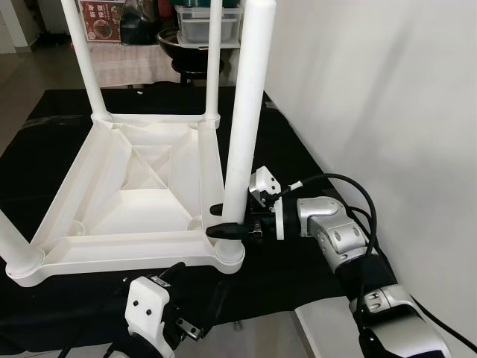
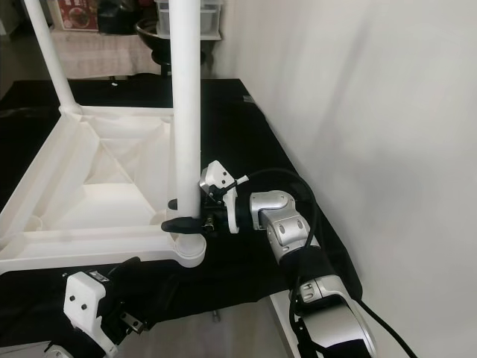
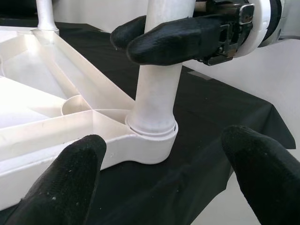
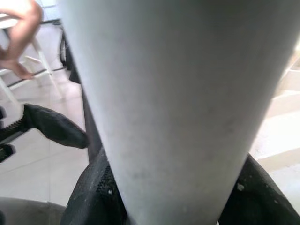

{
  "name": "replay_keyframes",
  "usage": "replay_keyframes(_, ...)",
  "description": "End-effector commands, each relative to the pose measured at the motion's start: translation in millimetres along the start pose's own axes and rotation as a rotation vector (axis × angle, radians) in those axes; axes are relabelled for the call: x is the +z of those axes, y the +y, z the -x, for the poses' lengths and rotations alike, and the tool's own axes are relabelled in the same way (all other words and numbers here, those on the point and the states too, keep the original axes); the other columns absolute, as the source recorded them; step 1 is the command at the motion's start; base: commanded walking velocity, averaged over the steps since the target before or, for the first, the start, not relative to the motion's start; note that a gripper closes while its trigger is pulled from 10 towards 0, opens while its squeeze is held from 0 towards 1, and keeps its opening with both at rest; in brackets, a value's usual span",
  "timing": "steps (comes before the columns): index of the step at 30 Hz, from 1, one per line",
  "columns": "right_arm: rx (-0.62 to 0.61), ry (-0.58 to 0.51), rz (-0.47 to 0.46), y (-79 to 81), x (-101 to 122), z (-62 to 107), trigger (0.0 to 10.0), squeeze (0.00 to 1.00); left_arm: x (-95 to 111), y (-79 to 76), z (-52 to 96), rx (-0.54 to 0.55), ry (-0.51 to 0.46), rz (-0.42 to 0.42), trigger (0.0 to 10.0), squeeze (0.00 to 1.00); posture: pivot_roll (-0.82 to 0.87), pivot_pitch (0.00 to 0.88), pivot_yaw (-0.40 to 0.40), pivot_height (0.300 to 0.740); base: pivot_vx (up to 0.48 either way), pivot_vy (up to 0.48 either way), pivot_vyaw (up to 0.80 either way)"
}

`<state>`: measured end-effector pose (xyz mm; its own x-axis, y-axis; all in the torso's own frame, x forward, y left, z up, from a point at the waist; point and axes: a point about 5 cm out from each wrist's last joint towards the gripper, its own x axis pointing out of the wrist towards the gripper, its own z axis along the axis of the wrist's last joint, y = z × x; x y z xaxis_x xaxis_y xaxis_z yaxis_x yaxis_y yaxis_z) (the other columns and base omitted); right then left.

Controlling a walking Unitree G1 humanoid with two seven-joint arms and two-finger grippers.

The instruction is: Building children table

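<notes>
Black cloth (image 1: 298, 149) covers a work table beside a plain white wall (image 1: 387, 89); the children's table (image 1: 141, 186) lies upside down on it, legs pointing up.

Right gripper (image 1: 223, 221) is clamped around the near-right leg (image 1: 244, 112) low down, just above its corner socket (image 3: 152, 145), one finger on each side. Left gripper (image 3: 164, 173) hangs just short of that same socket, fingers spread wide, touching nothing.

Step in hand, as I read it: seating this leg. To do it well:
- keep the leg plumb, push or twist straight down the socket axis
- a thin seam shows at the collar in the left wrist view; can't tell whether it's fully home
- left gripper could pin the frame rim near the socket so the table doesn't skid on the cloth

Materials: leg is a smooth, matte white plastic tube, slightly tapered, likely slippery. Underside is moulded white plastic with diagonal ribs and round corner sockets. Three other legs (image 1: 86, 60) already stand in theirs. Finger pads (image 3: 173, 40) are black, rounded, lightly textured.
</notes>
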<state>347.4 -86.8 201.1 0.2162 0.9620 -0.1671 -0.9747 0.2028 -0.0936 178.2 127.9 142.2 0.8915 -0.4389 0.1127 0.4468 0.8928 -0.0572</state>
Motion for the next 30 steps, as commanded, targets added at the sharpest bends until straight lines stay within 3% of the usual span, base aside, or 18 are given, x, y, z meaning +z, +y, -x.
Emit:
replay_keyframes(1,-0.079,-0.006,-0.016,-4.7,0.0,5.8,0.0,0.00,-0.7,-2.5,1.0,-0.002,0.012,0.000,10.0,0.00,0.05,0.137,-0.103,0.740,0.000,0.000,0.00)
replay_keyframes(2,-0.079,-0.006,-0.016,-4.7,0.0,5.8,0.0,0.00,-0.7,-2.5,1.0,-0.002,0.012,0.000,10.0,0.00,0.05,0.137,-0.103,0.740,0.000,0.000,0.00)
replay_keyframes(3,-0.163,-0.025,-0.031,-2.9,-0.7,10.5,0.0,0.00,-0.8,-2.3,1.1,-0.001,0.011,0.001,10.0,0.00,0.04,0.136,-0.109,0.740,0.000,0.000,0.00)
replay_keyframes(4,-0.530,-0.049,-0.084,-4.3,-8.0,12.3,0.0,0.00,-1.0,-1.8,1.3,0.000,0.010,0.000,10.0,0.00,0.04,0.134,-0.122,0.740,0.000,0.000,0.00)
replay_keyframes(6,-0.530,-0.049,-0.084,-4.3,-8.0,12.3,0.0,0.00,-1.0,-1.8,1.3,0.000,0.010,0.000,10.0,0.00,0.04,0.134,-0.122,0.740,0.000,0.000,0.00)
replay_keyframes(7,-0.826,-0.038,-0.156,9.1,-21.9,18.0,0.0,0.00,-1.2,-1.1,1.1,0.000,0.010,-0.002,10.0,0.00,0.04,0.131,-0.124,0.740,0.000,0.000,0.00)
replay_keyframes(8,-0.826,-0.038,-0.156,9.1,-21.9,18.0,0.0,0.00,-1.2,-1.1,1.1,0.000,0.010,-0.002,10.0,0.00,0.04,0.131,-0.124,0.740,0.000,0.000,0.00)
replay_keyframes(9,-0.956,-0.029,-0.187,28.9,-29.0,13.8,0.0,0.00,-1.6,0.2,0.5,0.001,0.010,-0.005,10.0,0.00,0.04,0.128,-0.105,0.740,0.000,0.000,0.00)
replay_keyframes(10,-1.007,-0.030,-0.200,42.1,-31.1,9.8,0.0,0.00,-2.0,1.1,0.0,0.002,0.011,-0.007,10.0,0.00,0.03,0.124,-0.101,0.740,0.000,0.000,0.00)
replay_keyframes(13,-1.007,-0.030,-0.200,42.1,-31.1,9.8,0.0,0.00,-2.0,1.1,0.0,0.002,0.011,-0.007,10.0,0.00,0.03,0.124,-0.101,0.740,0.000,0.000,0.00)
replay_keyframes(15,-0.919,-0.056,-0.197,48.8,-26.6,-8.0,0.0,0.00,-3.2,3.0,-1.9,0.001,0.013,-0.010,10.0,0.00,0.03,0.105,-0.102,0.740,0.000,0.000,0.00)
replay_keyframes(16,-0.881,-0.063,-0.212,46.1,-24.8,-13.9,3.5,0.00,-3.4,3.8,-3.0,0.000,0.012,-0.011,10.0,0.00,0.03,0.103,-0.104,0.740,0.000,0.000,0.00)
replay_keyframes(17,-0.881,-0.063,-0.212,46.1,-24.8,-13.9,3.5,0.00,-3.4,3.8,-3.0,0.000,0.012,-0.011,10.0,0.00,0.03,0.103,-0.104,0.740,0.000,0.000,0.00)
replay_keyframes(18,-0.855,-0.067,-0.222,44.5,-23.5,-17.7,9.5,0.00,-3.4,4.3,-3.6,0.000,0.012,-0.012,10.0,0.00,0.03,0.103,-0.104,0.740,0.000,0.000,0.00)
replay_keyframes(21,-0.833,-0.065,-0.232,44.7,-21.6,-20.4,9.5,0.00,-3.3,4.6,-3.9,0.001,0.010,-0.013,10.0,0.00,0.03,0.103,-0.104,0.740,0.000,0.000,0.00)
replay_keyframes(25,-0.714,-0.119,-0.224,44.9,-8.3,-22.6,10.0,0.00,-2.7,5.7,-3.8,0.009,0.008,-0.016,10.0,0.00,0.05,0.108,-0.100,0.740,0.000,0.000,0.00)
replay_keyframes(26,-0.585,-0.173,-0.211,43.5,3.7,-16.3,10.0,1.00,-2.5,6.4,-3.6,0.012,0.009,-0.019,10.0,0.00,0.05,0.109,-0.102,0.740,0.000,0.000,0.00)
replay_keyframes(30,-0.489,-0.191,-0.198,42.5,8.2,-10.0,10.0,1.00,-2.3,6.5,-3.4,0.012,0.009,-0.020,10.0,0.00,0.05,0.111,-0.101,0.740,0.000,0.000,0.00)
